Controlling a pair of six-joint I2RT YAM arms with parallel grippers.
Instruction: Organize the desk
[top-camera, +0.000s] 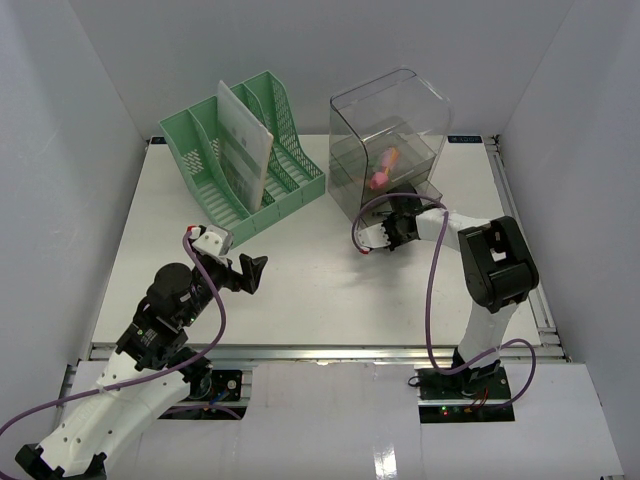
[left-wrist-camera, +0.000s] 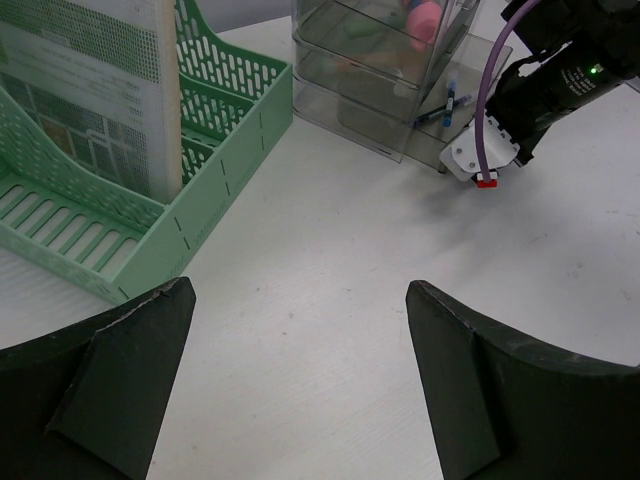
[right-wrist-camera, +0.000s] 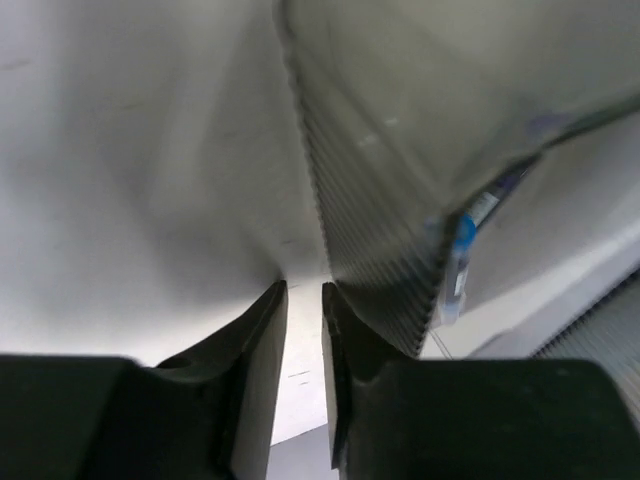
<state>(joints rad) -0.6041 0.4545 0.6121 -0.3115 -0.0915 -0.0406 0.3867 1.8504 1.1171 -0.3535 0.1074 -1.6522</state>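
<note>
The large flat white rectangular worktop (top-camera: 300, 290) is lying under everything, stretching out on all sides of the clear plastic drawer box (top-camera: 390, 140) that is standing at its far edge. It is looking stiff, heavy and smooth, so it is not a thing to take hold of at all (the light pieces on it are likely to be sliding under a nudge rather than staying put). The box itself is looking rigid but light, so I judge the best hold to be the front lip of its lowest drawer, pulled or pushed straight along the surface. The right hand (right-wrist-camera: 303, 295) is hovering low just in front of the box, its fingers standing a narrow slit apart with nothing visible between them, close against the ribbed clear drawer wall (right-wrist-camera: 370, 220), behind which a blue-capped pen (right-wrist-camera: 462, 240) is showing. The left hand (left-wrist-camera: 300, 288) is hanging well to the front left of the box, spread wide and carrying nothing. Left of the box, a green slotted plastic file rack (top-camera: 295, 160) is holding a printed sheet (top-camera: 243, 140) upright.
</note>
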